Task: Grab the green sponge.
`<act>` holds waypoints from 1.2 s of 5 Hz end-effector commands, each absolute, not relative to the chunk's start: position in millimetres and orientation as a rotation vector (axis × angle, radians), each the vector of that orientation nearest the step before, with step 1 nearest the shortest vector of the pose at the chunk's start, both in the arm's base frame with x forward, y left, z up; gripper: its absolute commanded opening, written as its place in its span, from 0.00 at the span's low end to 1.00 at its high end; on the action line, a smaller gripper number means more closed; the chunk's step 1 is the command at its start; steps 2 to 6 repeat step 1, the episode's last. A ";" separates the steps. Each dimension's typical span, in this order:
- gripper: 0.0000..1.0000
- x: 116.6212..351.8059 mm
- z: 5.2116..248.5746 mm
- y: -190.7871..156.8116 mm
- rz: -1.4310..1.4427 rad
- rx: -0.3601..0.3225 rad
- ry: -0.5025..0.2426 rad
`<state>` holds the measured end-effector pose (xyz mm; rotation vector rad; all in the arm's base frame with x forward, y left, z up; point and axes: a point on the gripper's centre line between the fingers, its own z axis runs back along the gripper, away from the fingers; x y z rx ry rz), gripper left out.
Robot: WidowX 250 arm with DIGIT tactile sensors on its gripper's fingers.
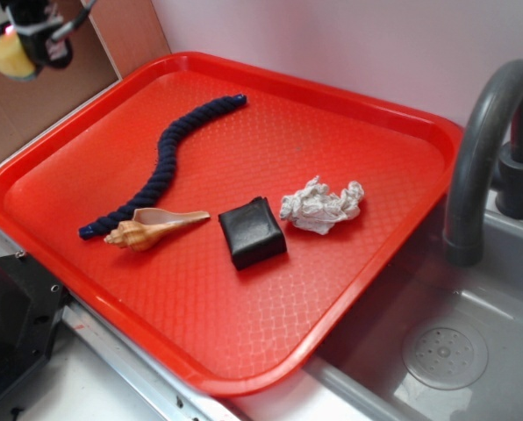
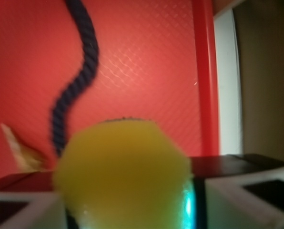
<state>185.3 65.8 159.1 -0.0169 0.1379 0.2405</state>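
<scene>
Your gripper [image 1: 17, 54] hangs high above the far left corner of the red tray [image 1: 349, 114], jaws clamped on the green sponge [image 1: 12, 56], which shows yellow and fills the lower middle of the wrist view. Below you on the tray lie a dark blue rope [image 1: 169, 153], a seashell [image 1: 152, 230] touching the rope's near end, a black squarish block [image 1: 253, 231] and, just beside it, a crumpled white tissue [image 1: 321, 206]. A grey faucet [image 1: 481, 149] rises over the sink [image 1: 446, 355] at right.
</scene>
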 end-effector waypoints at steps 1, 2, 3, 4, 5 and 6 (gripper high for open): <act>0.00 199.7 193.3 63.5 0.199 0.031 0.008; 0.00 199.7 193.3 63.5 0.199 0.031 0.008; 0.00 199.7 193.3 63.5 0.199 0.031 0.008; 0.00 199.7 193.3 63.5 0.199 0.031 0.008; 0.00 199.7 193.3 63.5 0.199 0.031 0.008; 0.00 199.7 193.3 63.5 0.199 0.031 0.008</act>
